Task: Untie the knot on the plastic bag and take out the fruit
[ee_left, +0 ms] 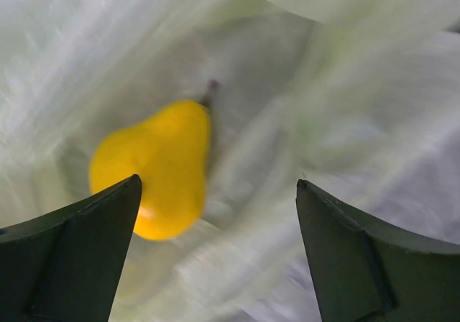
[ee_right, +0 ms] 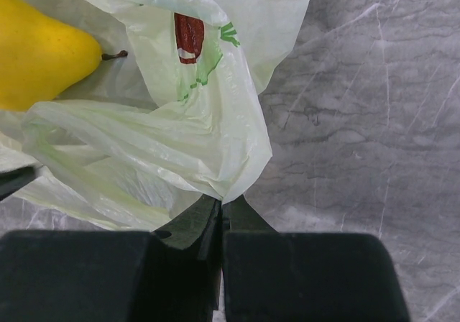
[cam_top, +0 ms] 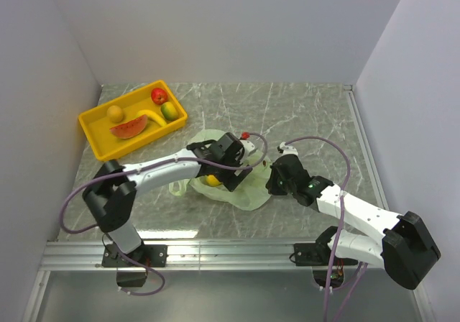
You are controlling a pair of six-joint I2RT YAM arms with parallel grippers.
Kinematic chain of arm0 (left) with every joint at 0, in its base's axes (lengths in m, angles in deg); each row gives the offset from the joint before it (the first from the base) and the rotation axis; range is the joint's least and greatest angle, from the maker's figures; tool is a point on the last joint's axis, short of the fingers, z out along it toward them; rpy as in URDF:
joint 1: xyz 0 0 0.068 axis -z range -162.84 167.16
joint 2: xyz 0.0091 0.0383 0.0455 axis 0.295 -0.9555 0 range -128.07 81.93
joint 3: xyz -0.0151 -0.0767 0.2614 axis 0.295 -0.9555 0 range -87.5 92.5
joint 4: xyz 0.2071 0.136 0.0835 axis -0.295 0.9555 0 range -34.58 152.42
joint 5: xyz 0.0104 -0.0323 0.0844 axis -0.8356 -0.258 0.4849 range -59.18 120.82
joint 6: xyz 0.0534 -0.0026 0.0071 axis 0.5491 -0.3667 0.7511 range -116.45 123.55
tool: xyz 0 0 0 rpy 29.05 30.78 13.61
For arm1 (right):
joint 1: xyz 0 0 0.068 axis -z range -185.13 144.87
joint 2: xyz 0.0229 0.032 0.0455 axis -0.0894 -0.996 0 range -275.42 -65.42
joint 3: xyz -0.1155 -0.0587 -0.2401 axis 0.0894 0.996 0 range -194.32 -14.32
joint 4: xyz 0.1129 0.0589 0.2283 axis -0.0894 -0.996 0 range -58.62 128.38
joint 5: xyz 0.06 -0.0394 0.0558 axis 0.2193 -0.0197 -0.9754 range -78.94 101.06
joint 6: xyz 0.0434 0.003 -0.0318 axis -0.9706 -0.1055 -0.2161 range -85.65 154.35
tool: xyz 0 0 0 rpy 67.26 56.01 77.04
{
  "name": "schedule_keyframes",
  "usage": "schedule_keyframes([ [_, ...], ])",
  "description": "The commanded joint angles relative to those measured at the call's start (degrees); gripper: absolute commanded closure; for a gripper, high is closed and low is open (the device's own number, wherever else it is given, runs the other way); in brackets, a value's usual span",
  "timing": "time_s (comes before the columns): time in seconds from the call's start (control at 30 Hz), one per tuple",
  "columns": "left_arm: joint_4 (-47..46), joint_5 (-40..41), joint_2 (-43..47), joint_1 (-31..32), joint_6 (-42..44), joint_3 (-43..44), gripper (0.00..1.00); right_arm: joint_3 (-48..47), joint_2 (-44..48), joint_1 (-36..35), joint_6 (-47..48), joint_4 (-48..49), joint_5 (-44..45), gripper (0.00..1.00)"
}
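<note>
The pale green plastic bag (cam_top: 248, 192) lies crumpled and open on the table between the arms. No tied knot shows. A yellow pear (cam_top: 213, 180) lies inside it, and it also shows in the left wrist view (ee_left: 162, 167) and the right wrist view (ee_right: 39, 49). My left gripper (ee_left: 218, 192) is open inside the bag's mouth, with the pear just beyond its left finger, and in the top view it (cam_top: 231, 165) sits over the bag. My right gripper (ee_right: 221, 201) is shut on a fold of the bag's edge (ee_right: 215, 157) at the bag's right side (cam_top: 272, 180).
A yellow tray (cam_top: 93, 131) at the back left holds a red apple (cam_top: 159, 94), a green-red mango (cam_top: 169, 111), a banana (cam_top: 147, 115), a watermelon slice (cam_top: 129, 128) and a small orange fruit (cam_top: 115, 112). A small red plug on my left gripper's cable shows by the bag's far edge.
</note>
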Motion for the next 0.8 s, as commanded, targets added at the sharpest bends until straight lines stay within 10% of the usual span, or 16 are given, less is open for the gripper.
schedule_keyframes([
  [0.0, -0.9, 5.5, -3.8, 0.0, 6.3, 2.9, 0.06, -1.7, 1.2, 0.2, 0.0, 0.9, 0.3, 1.0],
  [0.77, -4.0, 10.9, -4.8, -1.2, 0.7, -6.1, 0.03, -0.4, 0.3, 0.1, -1.8, 3.1, -1.3, 1.0],
])
